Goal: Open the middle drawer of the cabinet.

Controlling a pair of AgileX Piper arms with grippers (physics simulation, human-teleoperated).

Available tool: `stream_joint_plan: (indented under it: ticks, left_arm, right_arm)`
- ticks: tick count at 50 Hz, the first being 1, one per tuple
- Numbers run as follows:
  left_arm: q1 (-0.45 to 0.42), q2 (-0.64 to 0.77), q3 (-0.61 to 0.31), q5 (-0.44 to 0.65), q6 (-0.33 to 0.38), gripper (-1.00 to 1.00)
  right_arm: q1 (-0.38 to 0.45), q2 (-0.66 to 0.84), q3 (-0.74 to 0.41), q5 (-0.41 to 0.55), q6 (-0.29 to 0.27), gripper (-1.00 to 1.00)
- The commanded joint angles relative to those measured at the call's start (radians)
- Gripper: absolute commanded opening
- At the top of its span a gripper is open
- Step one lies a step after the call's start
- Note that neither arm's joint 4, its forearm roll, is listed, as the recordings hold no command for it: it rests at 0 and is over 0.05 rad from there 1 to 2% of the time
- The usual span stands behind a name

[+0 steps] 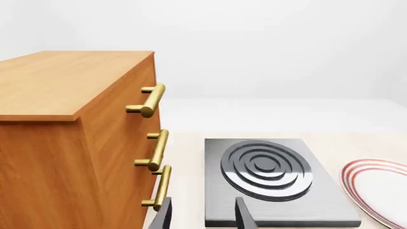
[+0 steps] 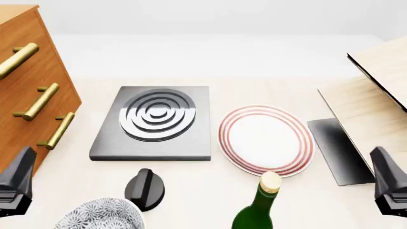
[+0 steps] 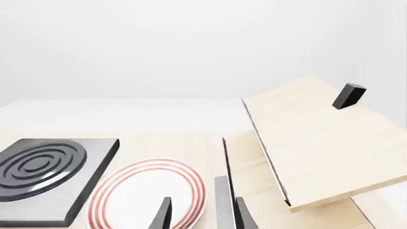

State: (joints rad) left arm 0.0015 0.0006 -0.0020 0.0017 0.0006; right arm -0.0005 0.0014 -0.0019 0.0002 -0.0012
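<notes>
Plainly the job has barely begun: all 3 drawer fronts of the cabinet sit flush, and neither arm is touching anything. The cabinet stands at the left edge of the table, its brass handles facing toward the middle, and the middle drawer is the 2nd front, marked by its handle between the like one above and the like one below. The left gripper hangs low near the front-left of the table, close to the cabinet's near corner but apart from it; in the left wrist view its 2 fingers stand spread with nothing between them, and the bottom handle sits nearest them, the middle one higher and farther on. I'd judge the step in hand to be the approach, so the next move calls for lifting and carrying that gripper across to straddle the middle bar, not the lowest, then closing and pulling outward. The right gripper waits, parted and empty, near a red-ringed plate and a dark burner slab.
</notes>
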Motion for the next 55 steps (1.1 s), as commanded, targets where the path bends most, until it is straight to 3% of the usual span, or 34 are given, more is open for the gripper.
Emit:
stream_joint_plan:
  ticks: [1,10,12,13,16,20,23,27,37,38,44,50,53,55]
  left_arm:
    - [0.013,0.001,-0.009,0.01,-0.013,1.0]
    - [0.013,0.0,-0.03,0.022,0.012,1.0]
    - [0.028,0.001,-0.028,0.028,0.063,1.0]
    - [0.021,0.0,-0.033,0.025,0.05,1.0]
    - [0.025,0.0,-0.077,0.065,0.044,1.0]
    - [0.01,0.0,-0.121,0.105,0.132,1.0]
    - [0.008,0.0,-0.184,0.138,0.135,1.0]
    - [0.034,0.0,-0.187,0.187,0.26,1.0]
    - [0.029,0.0,-0.268,0.254,0.453,1.0]
    - [0.001,0.0,-0.261,0.26,0.534,1.0]
    - [-0.013,0.0,-0.248,0.253,0.685,1.0]
    - [-0.02,0.0,-0.227,0.234,0.749,1.0]
    - [0.024,0.001,-0.181,0.146,0.837,1.0]
    - [0.011,0.005,-0.177,0.15,0.834,1.0]
  right_arm:
    - [-0.001,0.002,-0.004,0.001,-0.003,1.0]
    - [-0.001,0.001,-0.005,0.002,-0.004,1.0]
    - [-0.001,0.0,-0.005,0.002,-0.005,1.0]
    - [-0.001,0.0,-0.005,0.003,-0.003,1.0]
    - [-0.001,0.0,-0.005,0.003,-0.005,1.0]
    - [-0.001,0.0,-0.005,0.004,-0.003,1.0]
    - [-0.001,0.0,-0.005,0.002,-0.005,1.0]
    - [-0.001,0.0,-0.004,0.003,-0.004,1.0]
    - [-0.001,0.0,-0.004,0.002,-0.004,1.0]
    - [-0.001,0.0,-0.004,0.002,-0.005,1.0]
    - [0.0,0.0,-0.003,0.002,-0.005,1.0]
    - [0.0,0.0,-0.003,0.002,-0.005,1.0]
    - [0.0,0.0,-0.003,0.001,-0.005,1.0]
    - [0.0,0.0,-0.003,0.001,-0.005,1.0]
